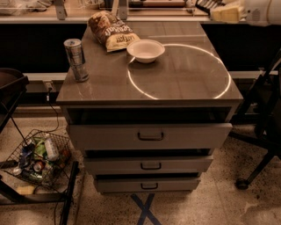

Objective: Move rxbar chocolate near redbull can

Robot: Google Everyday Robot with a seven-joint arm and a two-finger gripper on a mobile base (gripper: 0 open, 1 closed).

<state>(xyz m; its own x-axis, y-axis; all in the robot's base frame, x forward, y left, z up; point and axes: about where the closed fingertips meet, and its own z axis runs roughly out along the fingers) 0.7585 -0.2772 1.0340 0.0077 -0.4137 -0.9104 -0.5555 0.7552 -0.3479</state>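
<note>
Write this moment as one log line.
gripper: top right, holding snack bar aloft | can: left on table | placing: not yet done

rxbar chocolate: dark, flat, held aloft in gripper, top right. redbull can: silvery, upright, far left.

The cream-coloured gripper, at the top right edge past the table's far corner, is holding the rxbar chocolate, which is showing black with thin pale marks at its tip. The arm behind the gripper is looking plain white. Below and left of the gripper, the table is showing grey-brown with a bright white ring of light across it. Further left of the gripper, the bowl is glowing white and the chip bag is showing brown with a cream patch. Farthest from the gripper, the redbull can is gleaming silvery-grey with darker panels.
</note>
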